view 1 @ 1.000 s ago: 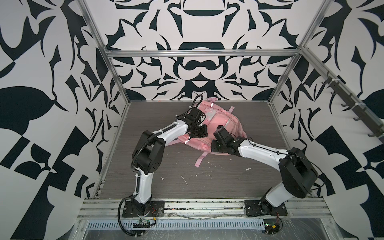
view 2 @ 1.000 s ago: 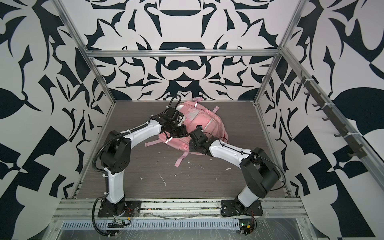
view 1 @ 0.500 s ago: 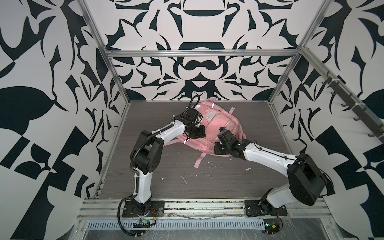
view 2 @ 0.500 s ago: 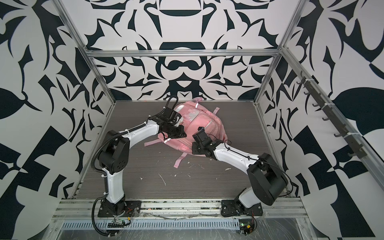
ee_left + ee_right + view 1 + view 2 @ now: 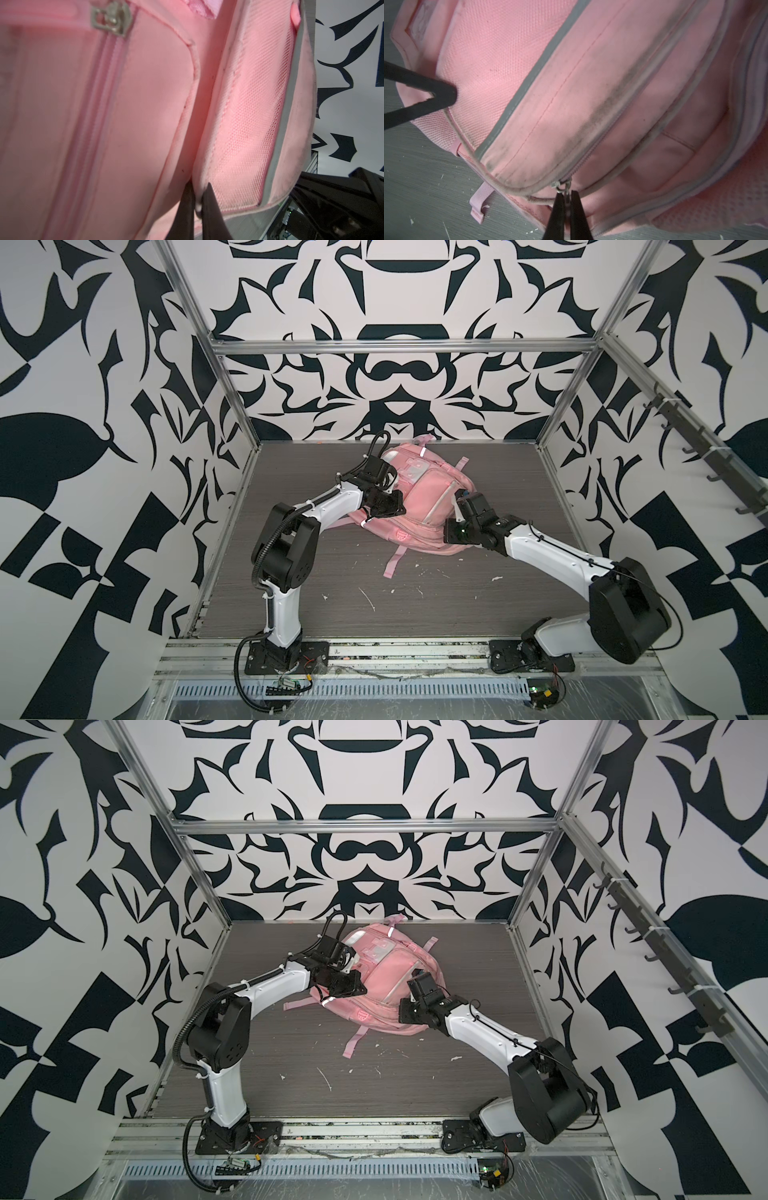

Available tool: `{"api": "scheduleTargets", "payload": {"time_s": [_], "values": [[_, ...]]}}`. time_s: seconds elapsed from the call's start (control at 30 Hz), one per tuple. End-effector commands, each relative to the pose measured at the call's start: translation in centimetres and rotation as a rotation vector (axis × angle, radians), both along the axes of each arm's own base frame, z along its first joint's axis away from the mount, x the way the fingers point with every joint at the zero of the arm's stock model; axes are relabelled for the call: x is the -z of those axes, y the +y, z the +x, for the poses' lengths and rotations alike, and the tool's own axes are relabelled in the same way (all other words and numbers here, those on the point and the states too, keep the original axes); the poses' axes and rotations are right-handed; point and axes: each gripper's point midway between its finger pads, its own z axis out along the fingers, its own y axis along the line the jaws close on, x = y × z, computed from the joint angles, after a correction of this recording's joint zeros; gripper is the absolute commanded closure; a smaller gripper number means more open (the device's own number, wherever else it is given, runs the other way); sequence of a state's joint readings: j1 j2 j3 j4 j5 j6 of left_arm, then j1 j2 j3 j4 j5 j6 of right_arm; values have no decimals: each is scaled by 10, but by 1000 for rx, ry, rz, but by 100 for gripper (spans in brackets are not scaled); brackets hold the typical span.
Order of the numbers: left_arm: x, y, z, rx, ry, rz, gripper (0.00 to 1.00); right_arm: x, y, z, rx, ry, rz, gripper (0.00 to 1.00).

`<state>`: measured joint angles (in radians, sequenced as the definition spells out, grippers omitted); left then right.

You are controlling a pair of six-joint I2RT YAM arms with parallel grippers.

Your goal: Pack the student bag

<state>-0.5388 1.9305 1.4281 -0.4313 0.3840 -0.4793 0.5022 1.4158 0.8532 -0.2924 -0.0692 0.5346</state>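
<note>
The student bag point(image 5: 419, 497) point(image 5: 388, 979), a pink backpack with grey reflective strips, lies on its back at the middle rear of the table. My left gripper point(image 5: 392, 510) point(image 5: 355, 988) is at its left side. In the left wrist view it point(image 5: 198, 187) is shut on the piped edge of the mesh side pocket point(image 5: 249, 116). My right gripper point(image 5: 449, 526) point(image 5: 402, 1006) is at the bag's right front. In the right wrist view it point(image 5: 568, 193) is shut on a metal zip pull point(image 5: 562, 186) at the end of an open zip, and the pink lining point(image 5: 675, 135) shows.
Loose pink straps point(image 5: 392, 566) trail from the bag onto the grey table point(image 5: 415, 614), which has small white scraps on it. Patterned walls and metal frame posts point(image 5: 232, 406) enclose the table. A rail of hooks point(image 5: 706, 456) runs along the right wall.
My left gripper has closed further on the pocket edge. The right arm has moved to the right, and its gripper has drawn the zip pull slightly right and back.
</note>
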Motion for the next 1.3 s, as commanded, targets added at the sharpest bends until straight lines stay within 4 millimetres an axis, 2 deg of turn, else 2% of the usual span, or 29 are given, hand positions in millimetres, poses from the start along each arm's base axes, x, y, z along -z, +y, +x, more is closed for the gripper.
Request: {"api": "scheduleTargets", "payload": {"time_s": [0.0,0.1,0.27,0.47,0.63,0.77,0.87,0.97,1.13,1.27], "values": [[6,47,13,-103,-7,112,96,14,-21,-3,63,40,-61,100],[3,50,22,-118,-17,111,96,17,-15,-7,44,47,-53,100],[-6,54,45,-150,-33,101,95,15,12,-16,-21,41,-31,100],[-20,58,72,-180,-53,93,93,11,71,-28,-150,46,5,100],[-28,57,80,-187,-67,86,89,7,121,-26,-232,47,63,100],[-30,63,71,-185,-66,99,80,3,143,-18,-256,46,87,100],[-37,73,59,-196,-89,107,68,0,150,-15,-264,42,100,100],[-40,82,42,-199,-98,117,61,0,152,-14,-272,42,103,100],[-34,88,17,-203,-72,104,59,-1,156,-16,-283,41,117,100],[-21,82,-1,-191,-23,72,59,-3,160,-18,-299,39,126,100]]}}
